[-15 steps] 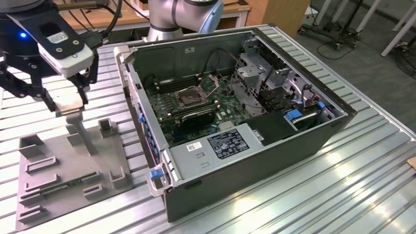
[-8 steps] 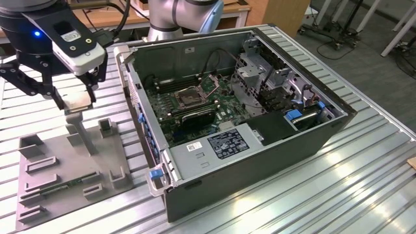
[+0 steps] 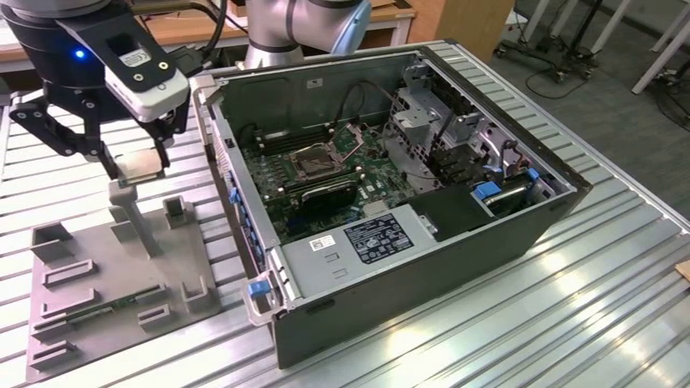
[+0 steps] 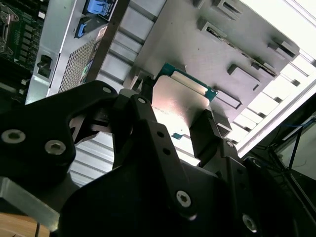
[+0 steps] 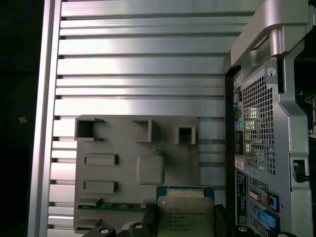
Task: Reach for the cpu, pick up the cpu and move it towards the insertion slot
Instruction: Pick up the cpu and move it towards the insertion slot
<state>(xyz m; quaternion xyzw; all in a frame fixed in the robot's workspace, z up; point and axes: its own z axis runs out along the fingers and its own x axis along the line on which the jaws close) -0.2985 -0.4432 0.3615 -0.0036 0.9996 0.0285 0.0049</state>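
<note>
The cpu (image 3: pixel 140 164) is a small silver-faced square chip with a green edge. It hangs clear above the grey fixture plate (image 3: pixel 108 267), and my gripper (image 3: pixel 138 168) is shut on it, one black finger on each side. In both wrist views the cpu (image 4: pixel 180 106) (image 5: pixel 185 212) sits between the fingers (image 4: pixel 210 131) (image 5: pixel 148 219), with the fixture plate (image 5: pixel 123 148) (image 4: pixel 197 39) below it. The insertion slot (image 3: pixel 315 160), dark-centred with a silvery frame, lies on the motherboard inside the open case. It is off toward the exterior view's right of the gripper.
The open computer case (image 3: pixel 431 52) stands beside the fixture plate on a ribbed aluminium table (image 3: pixel 603 307). Its side wall (image 3: pixel 232 186) rises between the gripper and the motherboard. A green memory stick (image 3: pixel 97 309) lies in the fixture. The arm's base (image 3: pixel 291 24) stands behind the case.
</note>
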